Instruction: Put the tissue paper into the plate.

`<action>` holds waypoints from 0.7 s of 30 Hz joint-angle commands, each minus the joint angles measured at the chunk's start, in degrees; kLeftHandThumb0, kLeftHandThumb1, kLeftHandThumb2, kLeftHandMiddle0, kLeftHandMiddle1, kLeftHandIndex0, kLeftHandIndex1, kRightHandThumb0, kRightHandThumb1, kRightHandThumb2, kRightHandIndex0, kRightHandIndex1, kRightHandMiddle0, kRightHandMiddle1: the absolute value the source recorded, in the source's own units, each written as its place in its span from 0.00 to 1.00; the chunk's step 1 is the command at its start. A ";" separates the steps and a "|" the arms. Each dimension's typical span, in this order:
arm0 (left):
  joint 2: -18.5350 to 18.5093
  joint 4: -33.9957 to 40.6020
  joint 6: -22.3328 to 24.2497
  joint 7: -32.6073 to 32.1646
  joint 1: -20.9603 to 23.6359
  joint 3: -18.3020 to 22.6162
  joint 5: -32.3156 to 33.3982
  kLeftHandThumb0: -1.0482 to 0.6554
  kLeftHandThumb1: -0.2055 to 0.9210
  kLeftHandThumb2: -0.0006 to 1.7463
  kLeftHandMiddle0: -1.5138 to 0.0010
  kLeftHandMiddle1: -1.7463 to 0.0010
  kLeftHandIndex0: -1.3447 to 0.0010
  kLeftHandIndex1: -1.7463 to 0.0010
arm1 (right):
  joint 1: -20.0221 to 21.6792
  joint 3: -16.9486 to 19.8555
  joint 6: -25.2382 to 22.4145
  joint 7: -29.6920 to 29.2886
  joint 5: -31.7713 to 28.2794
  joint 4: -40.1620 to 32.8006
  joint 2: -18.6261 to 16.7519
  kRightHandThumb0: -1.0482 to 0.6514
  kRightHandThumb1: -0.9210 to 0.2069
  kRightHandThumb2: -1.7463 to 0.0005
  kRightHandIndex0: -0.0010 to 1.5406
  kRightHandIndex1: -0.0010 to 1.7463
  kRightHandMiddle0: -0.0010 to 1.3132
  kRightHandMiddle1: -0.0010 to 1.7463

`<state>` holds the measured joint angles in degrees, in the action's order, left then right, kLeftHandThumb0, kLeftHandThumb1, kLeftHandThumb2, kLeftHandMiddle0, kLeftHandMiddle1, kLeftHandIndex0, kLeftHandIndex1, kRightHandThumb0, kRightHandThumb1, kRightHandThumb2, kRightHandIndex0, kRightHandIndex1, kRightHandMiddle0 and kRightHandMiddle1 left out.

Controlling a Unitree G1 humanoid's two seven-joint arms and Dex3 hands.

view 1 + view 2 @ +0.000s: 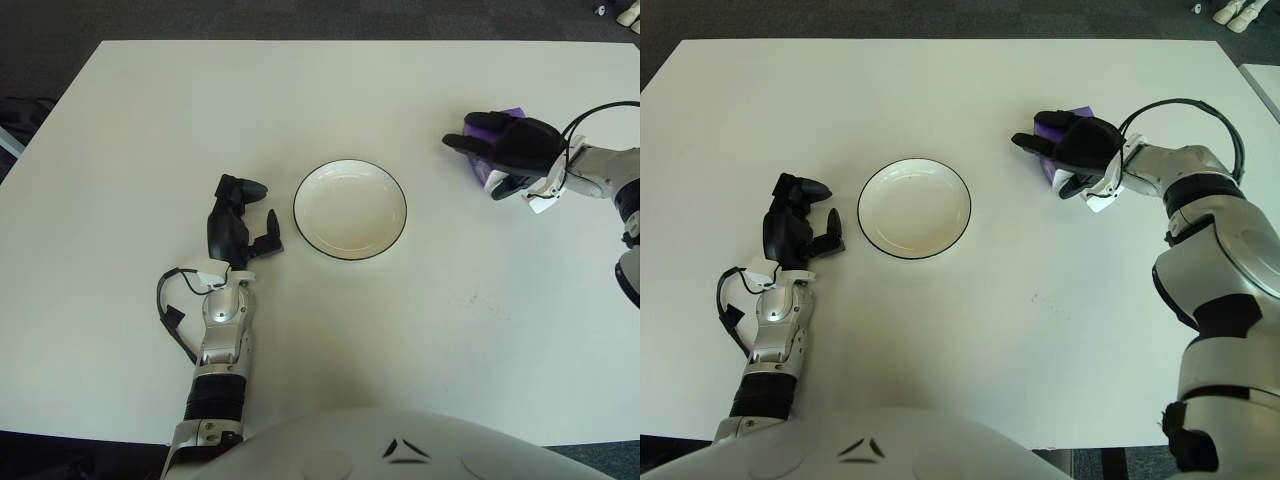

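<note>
The tissue paper is a purple pack (511,113), and only its top edge and a corner show past my right hand (495,155). That hand covers the pack at the right of the table with its dark fingers curled over it, not shut on it. The white plate (350,210) with a thin black rim sits at the table's middle, to the left of the hand, with nothing in it. My left hand (240,222) shows just left of the plate, fingers relaxed and holding nothing.
Everything stands on a white table (300,110). Dark floor shows beyond its far edge. A black cable (172,310) loops beside my left forearm. My right arm (1215,250) runs along the table's right side.
</note>
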<state>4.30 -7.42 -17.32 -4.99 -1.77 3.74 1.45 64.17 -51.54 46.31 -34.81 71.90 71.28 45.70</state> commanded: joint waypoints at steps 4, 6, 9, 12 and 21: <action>1.45 -4.31 1.82 -1.18 -5.63 0.00 -0.17 0.61 0.38 0.83 0.54 0.00 0.67 0.00 | -4.04 -0.61 0.85 3.43 -1.96 1.09 -2.19 0.00 0.06 0.87 0.00 0.00 0.00 0.00; 1.62 -3.89 2.47 -1.48 -5.75 0.11 -0.05 0.61 0.37 0.84 0.54 0.00 0.67 0.00 | -4.88 -0.09 1.01 4.05 -3.15 1.12 -2.44 0.00 0.06 0.87 0.00 0.00 0.00 0.00; 1.71 -3.37 3.01 -1.63 -5.92 0.26 0.25 0.61 0.35 0.85 0.53 0.00 0.66 0.00 | -6.35 0.76 1.25 5.15 -5.11 1.09 -2.74 0.00 0.06 0.87 0.00 0.00 0.00 0.00; 1.62 -3.12 3.02 -1.41 -6.00 0.51 0.61 0.61 0.34 0.85 0.52 0.00 0.65 0.01 | -7.82 1.71 1.18 5.96 -7.07 0.96 -2.98 0.00 0.06 0.87 0.00 0.00 0.00 0.00; 0.84 -3.38 2.20 -0.62 -6.05 0.71 0.38 0.61 0.31 0.88 0.51 0.00 0.62 0.00 | -9.43 4.37 1.27 8.33 -12.23 0.83 -3.08 0.00 0.06 0.87 0.00 0.00 0.00 0.00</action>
<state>4.82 -6.65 -16.63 -5.92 -2.61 4.24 1.49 58.73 -46.51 46.62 -29.36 59.45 71.54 44.11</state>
